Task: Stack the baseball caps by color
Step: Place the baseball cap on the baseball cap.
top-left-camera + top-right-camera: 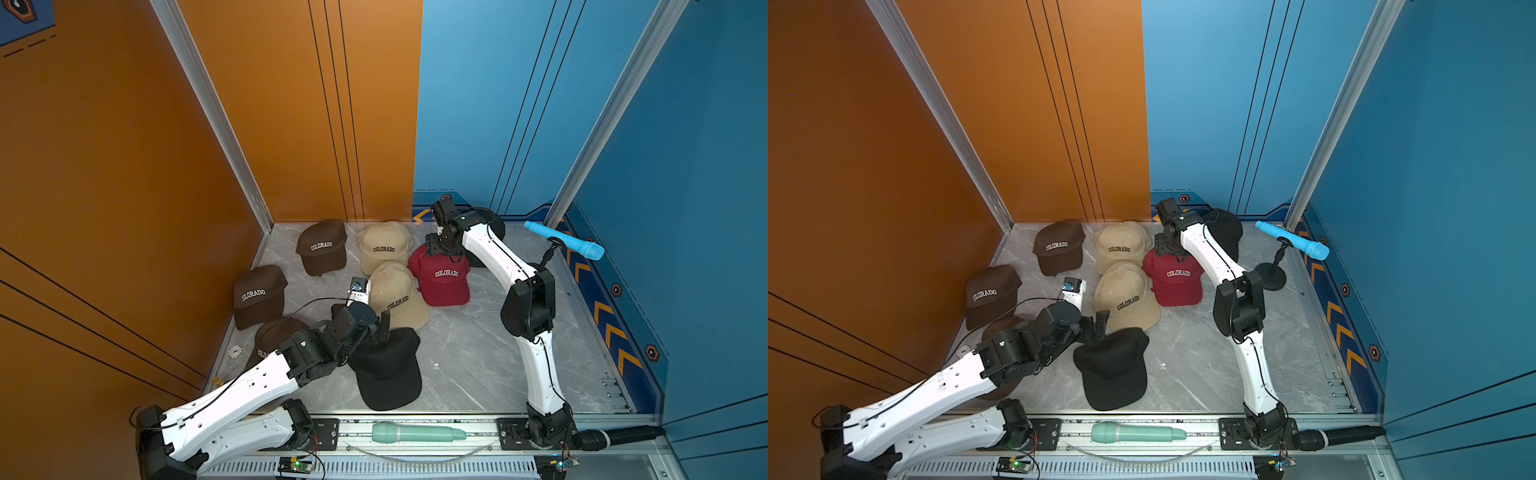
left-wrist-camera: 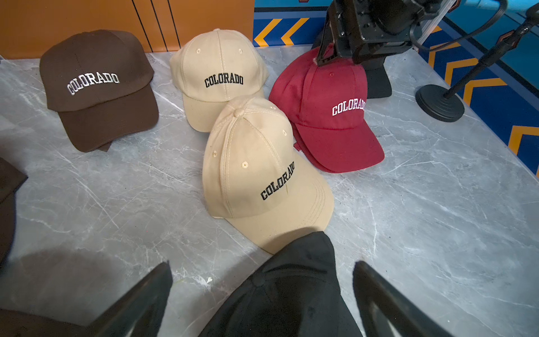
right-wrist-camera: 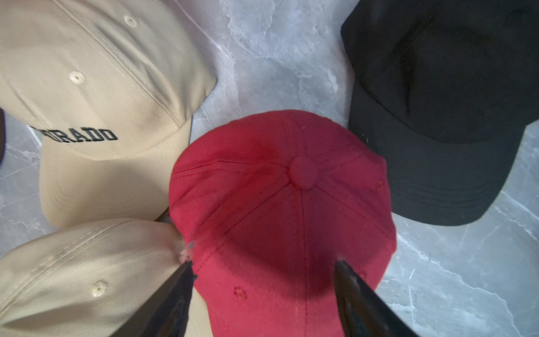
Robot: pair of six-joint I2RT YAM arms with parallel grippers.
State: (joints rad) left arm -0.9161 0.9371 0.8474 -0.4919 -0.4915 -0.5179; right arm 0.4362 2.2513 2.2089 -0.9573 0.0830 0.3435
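In both top views your right pincer (image 1: pixel 442 254) hangs over the crown of the red cap (image 1: pixel 444 278) at the back of the desk (image 1: pixel 478 353). Your left pincer (image 1: pixel 376 334) sits at the near black cap (image 1: pixel 388 370). The far black cap (image 1: pixel 1227 232) lies behind the right arm. The brown caps (image 1: pixel 257 293) and beige caps (image 1: pixel 384 245) lie unstacked.

From the left wrist, the left jaws stand wide apart either side of the soft, matte black crown and grip nothing. A second red brim seems to peek from under the first, so red is probably paired.

From the right wrist, the right jaws stand apart, flanking the seamed twill crown and its button without pinching it.

Black looks like your step in hand. Next you need to close on the floppy crown or stiff curved brim, then carry the cap past beige and red to its twin.
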